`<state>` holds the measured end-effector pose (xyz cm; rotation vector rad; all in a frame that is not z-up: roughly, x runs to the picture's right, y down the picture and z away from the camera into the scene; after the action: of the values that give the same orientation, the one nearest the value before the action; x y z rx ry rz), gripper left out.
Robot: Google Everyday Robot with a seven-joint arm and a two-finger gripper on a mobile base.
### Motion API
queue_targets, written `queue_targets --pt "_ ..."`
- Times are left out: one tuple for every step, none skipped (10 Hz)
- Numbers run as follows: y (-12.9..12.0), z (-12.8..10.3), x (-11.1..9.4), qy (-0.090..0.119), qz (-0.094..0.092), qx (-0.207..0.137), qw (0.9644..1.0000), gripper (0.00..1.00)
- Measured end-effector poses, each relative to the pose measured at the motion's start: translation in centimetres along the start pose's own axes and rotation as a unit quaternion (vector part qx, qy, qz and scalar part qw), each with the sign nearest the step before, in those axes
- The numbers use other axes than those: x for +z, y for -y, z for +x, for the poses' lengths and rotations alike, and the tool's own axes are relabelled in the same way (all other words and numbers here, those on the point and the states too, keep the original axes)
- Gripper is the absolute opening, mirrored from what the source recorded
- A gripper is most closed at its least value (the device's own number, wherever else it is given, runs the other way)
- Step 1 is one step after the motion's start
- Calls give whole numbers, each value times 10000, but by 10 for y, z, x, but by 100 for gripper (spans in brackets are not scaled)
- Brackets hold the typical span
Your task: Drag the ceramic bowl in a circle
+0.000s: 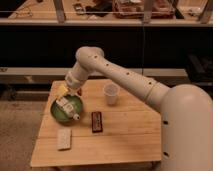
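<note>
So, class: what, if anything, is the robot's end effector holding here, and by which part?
It cannot be told. The end effector is over the green ceramic bowl, but whether it grips the bowl does not show.

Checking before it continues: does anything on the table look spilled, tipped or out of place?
Nothing stands out. The green ceramic bowl sits flat on the table with the gripper over it; the white cup stands upright, nothing spilled.
</note>
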<state>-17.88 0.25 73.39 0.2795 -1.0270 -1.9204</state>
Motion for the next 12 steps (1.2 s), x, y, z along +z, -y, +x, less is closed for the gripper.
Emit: queue_targets --pt "-11 0 -8 -172 -226 75 9996 58" --pt "-19 -1 -17 -383 -412 143 9983 58" --pt "-22 -5 -20 -506 -503 216 9972 58" --pt "-24 -9 -20 -619 -525 338 9961 58" --pt "-29 -14 -22 -669 -533 437 9954 58" --pt "-28 -13 -21 -673 -526 433 9954 58" --pt "-26 -12 -20 -665 -517 420 9956 58" --pt "-27 -13 -21 -669 -523 430 9955 58" --pt "-28 -13 -22 -673 -526 433 9954 58" --pt "-27 -13 -20 -666 -515 430 9955 58" --pt "-26 -12 -19 -657 -507 424 9956 58" --pt "-30 -11 -17 -640 -494 468 9956 58"
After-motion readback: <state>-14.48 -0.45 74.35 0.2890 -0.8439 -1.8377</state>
